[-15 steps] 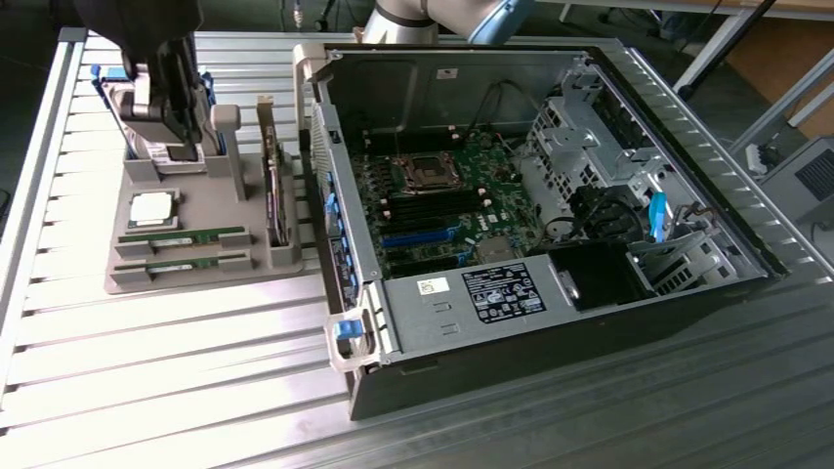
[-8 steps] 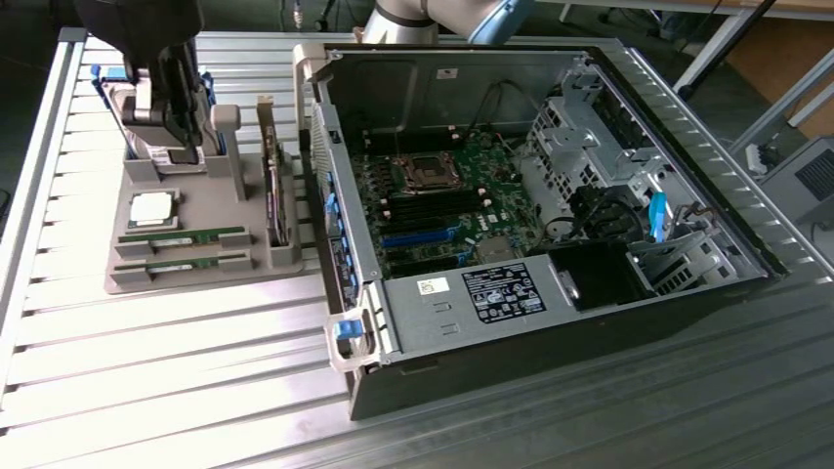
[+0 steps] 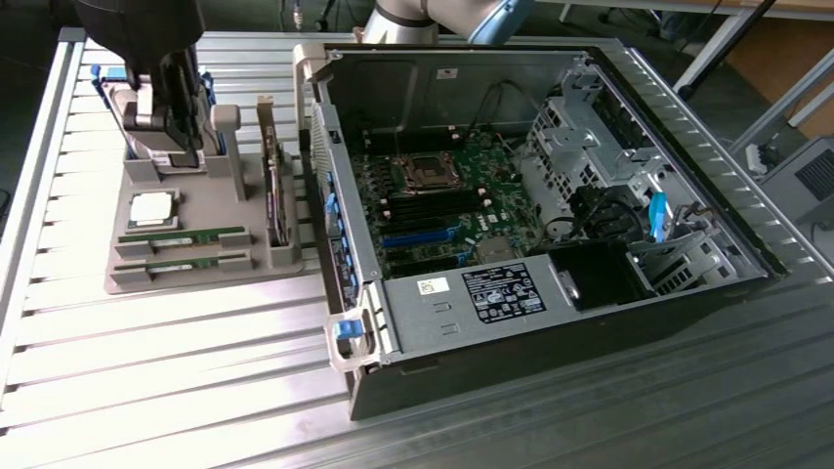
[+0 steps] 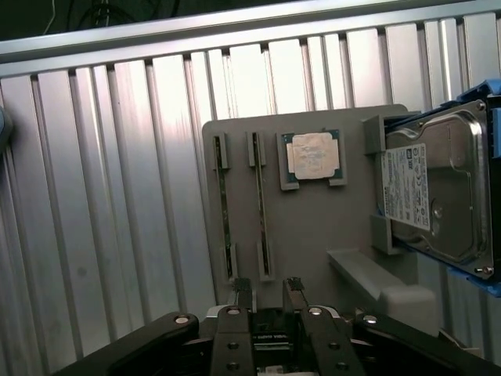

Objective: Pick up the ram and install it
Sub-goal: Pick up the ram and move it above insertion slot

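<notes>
A grey tray (image 4: 321,227) carries a silver processor chip (image 4: 313,155) and a hard drive (image 4: 438,192) beside an open computer case (image 3: 391,83).

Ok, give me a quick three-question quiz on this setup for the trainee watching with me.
1. True or false: the gripper is holding one of the ram sticks.
2. Which part lies in the gray tray between the ram sticks and the hard drive? A) the processor chip B) a fan C) a screwdriver
3. How many ram sticks are in the tray?

Key:
1. False. The gripper is open and empty, over the tray.
2. A.
3. Two, lying side by side in their slots.
</notes>
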Controlling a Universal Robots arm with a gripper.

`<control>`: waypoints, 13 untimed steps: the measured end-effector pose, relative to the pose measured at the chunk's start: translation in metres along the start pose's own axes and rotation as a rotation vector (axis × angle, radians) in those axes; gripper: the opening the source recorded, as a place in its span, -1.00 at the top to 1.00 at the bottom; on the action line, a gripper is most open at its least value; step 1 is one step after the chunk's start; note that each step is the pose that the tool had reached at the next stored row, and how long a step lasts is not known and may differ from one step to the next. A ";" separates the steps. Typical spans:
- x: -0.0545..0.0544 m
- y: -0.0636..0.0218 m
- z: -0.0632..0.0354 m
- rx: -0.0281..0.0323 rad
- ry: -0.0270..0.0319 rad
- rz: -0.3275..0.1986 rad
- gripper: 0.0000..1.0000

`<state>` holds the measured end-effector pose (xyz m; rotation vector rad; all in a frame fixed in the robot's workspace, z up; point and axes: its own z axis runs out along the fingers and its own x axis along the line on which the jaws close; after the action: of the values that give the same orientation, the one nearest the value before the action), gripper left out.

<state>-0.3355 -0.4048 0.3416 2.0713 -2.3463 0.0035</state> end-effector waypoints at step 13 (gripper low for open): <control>0.002 0.0025 0.0092 0.0000 0.0000 0.000 0.42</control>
<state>-0.3383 -0.4066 0.3324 2.0713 -2.3463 0.0035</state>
